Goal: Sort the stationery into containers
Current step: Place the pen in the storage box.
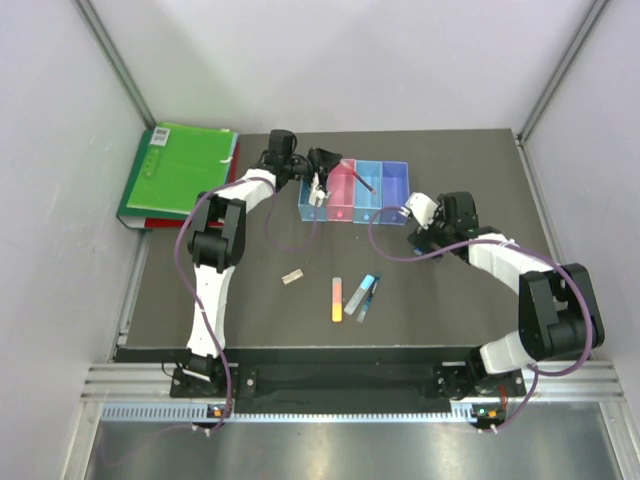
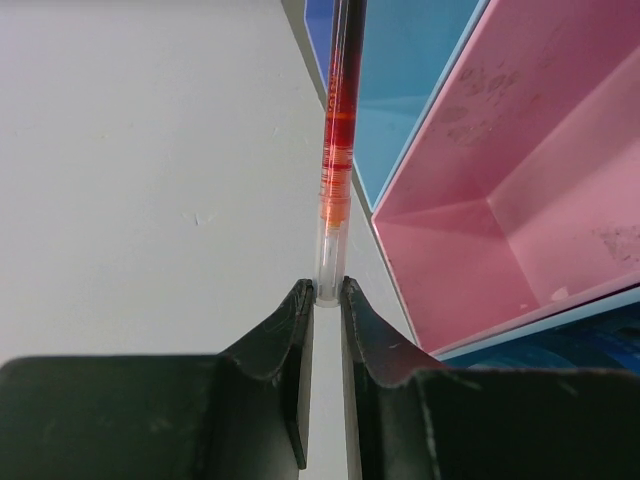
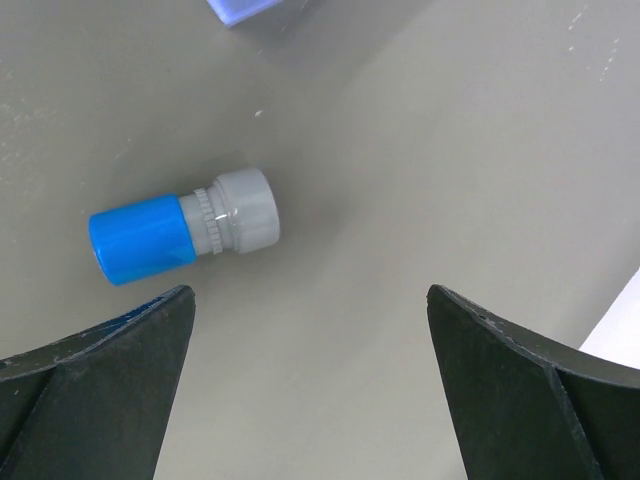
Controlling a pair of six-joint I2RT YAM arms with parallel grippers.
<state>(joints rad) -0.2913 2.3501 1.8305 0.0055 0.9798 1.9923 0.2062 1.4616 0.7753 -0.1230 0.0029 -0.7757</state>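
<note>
My left gripper is shut on the clear end of a thin red pen. The pen points away over the row of containers, beside the pink bin and a light blue bin. From above, the left gripper hangs over the row's left end. My right gripper stands wide open over the table. A small blue-capped grey piece lies just ahead of its left finger, untouched. On the mat lie an orange-pink flat stick, a grey flat stick and a thin blue pen.
A big green folder lies at the mat's back left corner. A small beige piece sits on the mat left of the sticks. A corner of the purple bin shows at the top of the right wrist view. Grey walls close in both sides.
</note>
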